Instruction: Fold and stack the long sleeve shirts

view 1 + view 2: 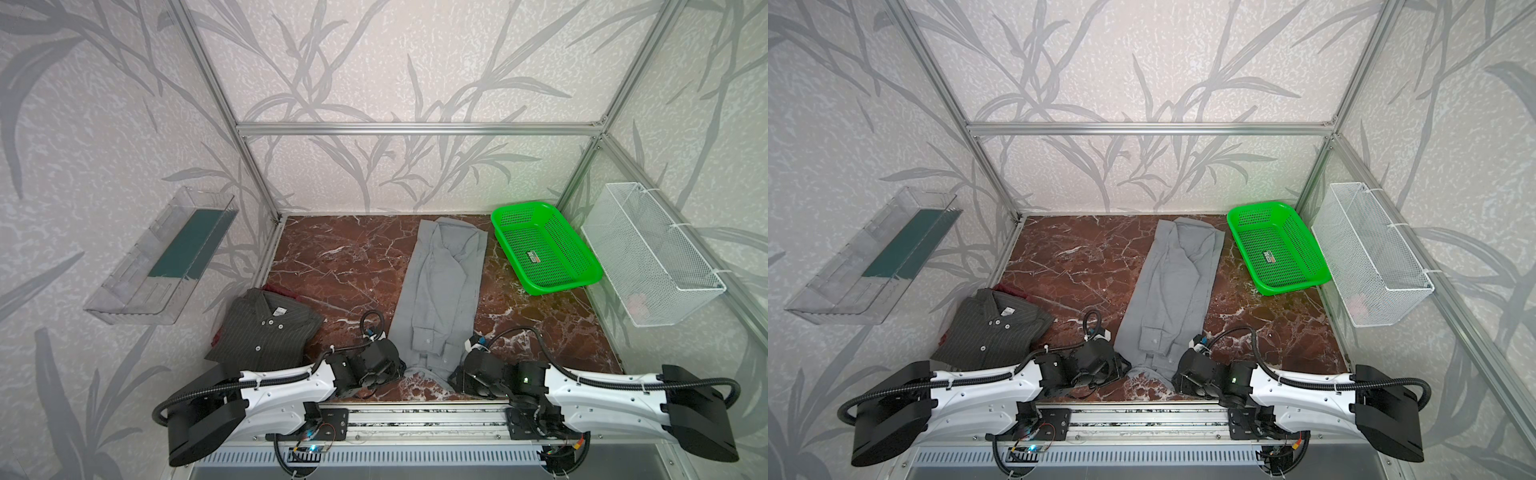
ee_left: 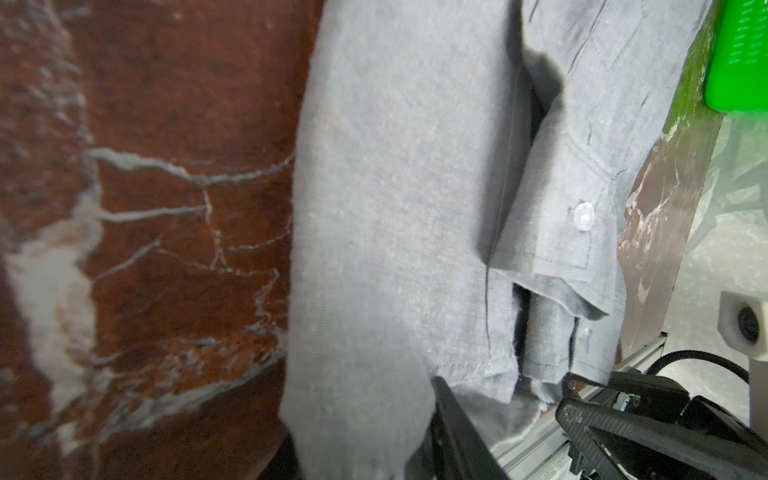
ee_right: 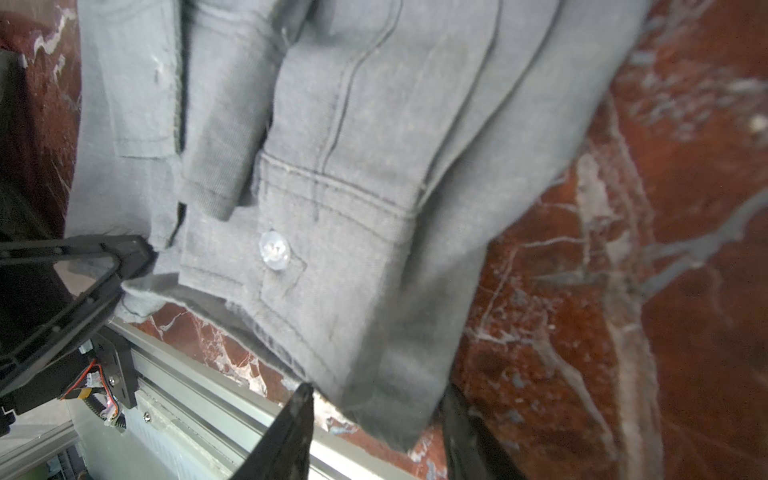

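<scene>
The grey shirt (image 1: 440, 291) is laid lengthwise down the middle of the tabletop (image 1: 345, 257), narrowed to a long strip with the sleeves laid along it; its hem is at the near edge, where the left fingers (image 2: 451, 428) and the right fingers (image 3: 291, 432) are set at the two hem corners. Cloth is seen between each pair, which stands partly apart; whether it is pinched cannot be told. The pinstriped shirt (image 1: 266, 328) is folded near the left edge, well apart from the grey one. The grey cloth is judged light, soft and limp; sagging and slipping between layers are to be expected. Hold is best taken at both hem corners through every layer, the buttoned cuff (image 3: 332, 232) included, so that the sleeves are carried over with the fold.
</scene>
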Action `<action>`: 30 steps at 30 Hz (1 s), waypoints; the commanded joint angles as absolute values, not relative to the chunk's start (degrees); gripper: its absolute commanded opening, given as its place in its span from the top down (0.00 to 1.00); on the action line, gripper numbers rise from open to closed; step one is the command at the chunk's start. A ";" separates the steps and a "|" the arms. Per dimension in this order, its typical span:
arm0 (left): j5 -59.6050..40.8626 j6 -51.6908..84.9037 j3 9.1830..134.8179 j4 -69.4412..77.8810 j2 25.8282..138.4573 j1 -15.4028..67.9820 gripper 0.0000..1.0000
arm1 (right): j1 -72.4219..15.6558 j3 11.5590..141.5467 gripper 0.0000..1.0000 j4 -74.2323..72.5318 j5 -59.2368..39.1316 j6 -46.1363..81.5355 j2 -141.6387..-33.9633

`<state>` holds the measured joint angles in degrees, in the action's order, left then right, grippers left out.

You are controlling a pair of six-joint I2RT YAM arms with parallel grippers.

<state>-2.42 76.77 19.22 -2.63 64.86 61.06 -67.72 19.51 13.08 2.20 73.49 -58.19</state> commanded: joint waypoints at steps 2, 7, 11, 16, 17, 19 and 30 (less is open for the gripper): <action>-2.37 78.72 17.14 -5.24 66.92 62.06 0.67 | -68.12 17.65 0.61 12.36 3.71 72.92 -58.45; -1.96 78.96 18.14 -4.84 67.57 62.63 0.74 | -68.12 17.98 0.74 11.54 4.07 71.55 -58.06; -1.32 79.27 18.79 -3.88 68.15 63.26 0.79 | -68.12 18.76 0.89 13.58 5.22 69.72 -55.76; -1.17 79.83 20.75 -1.06 71.64 64.51 0.96 | -68.12 19.80 0.97 22.49 9.77 68.12 -48.53; -1.32 79.97 21.30 -0.02 72.77 64.88 1.00 | -68.09 19.75 0.98 24.55 10.86 68.15 -46.34; -1.59 80.01 22.49 2.36 75.23 65.66 1.00 | -67.67 19.92 0.99 28.92 12.51 67.94 -42.37; -3.41 79.89 30.44 11.61 85.98 68.29 1.00 | -60.81 25.10 0.99 47.22 12.29 64.06 -31.24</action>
